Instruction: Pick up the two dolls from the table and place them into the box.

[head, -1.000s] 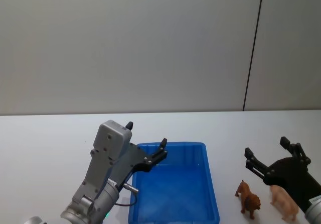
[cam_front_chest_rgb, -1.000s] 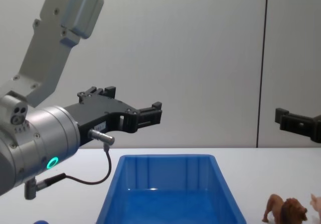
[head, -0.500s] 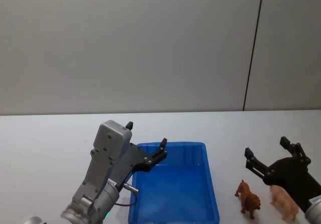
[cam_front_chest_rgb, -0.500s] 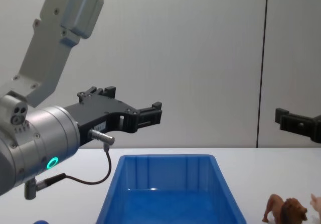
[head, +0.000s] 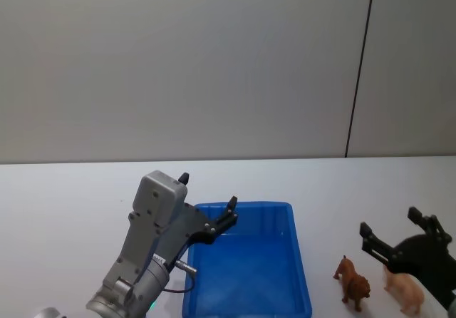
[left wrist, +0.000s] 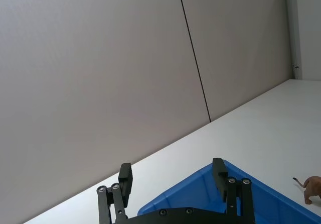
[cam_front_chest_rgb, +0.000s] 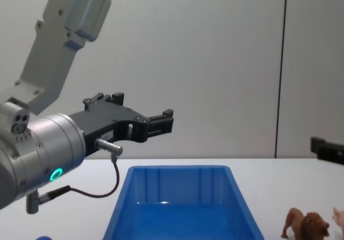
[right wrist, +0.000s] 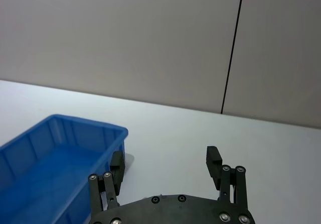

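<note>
A white table (head: 57, 204) is spread beneath both grippers. Bare surface is seen around the box and the figures, so room for lowering or swinging an arm is judged ample.

A bright blue box (head: 300, 255) stands on the table, below and just ahead of the left fingers and well to the left of the right fingers. Its top is open and nothing is seen inside, so it is judged ready to be loaded from above. Its thick rim is the one edge to be cleared on the way in.

The left gripper (head: 207, 190) is held raised over the box's far left corner. Its fingers are spread apart and nothing is held. It is judged to be waiting.

The right gripper (head: 389, 220) is being lowered over the table's right end, its fingers parted wide around empty air. It is judged to be lined up for a descent onto a doll.

A brown lion (head: 353, 284) stands upright below and to the left of the right fingers, between them and the box, apart from the box's wall.

A pale pink four-legged figure (head: 405, 291) stands directly under the right fingers, partly hidden by the gripper's body. A narrow gap separates it from the lion, so the lion could be knocked by the nearer finger.
</note>
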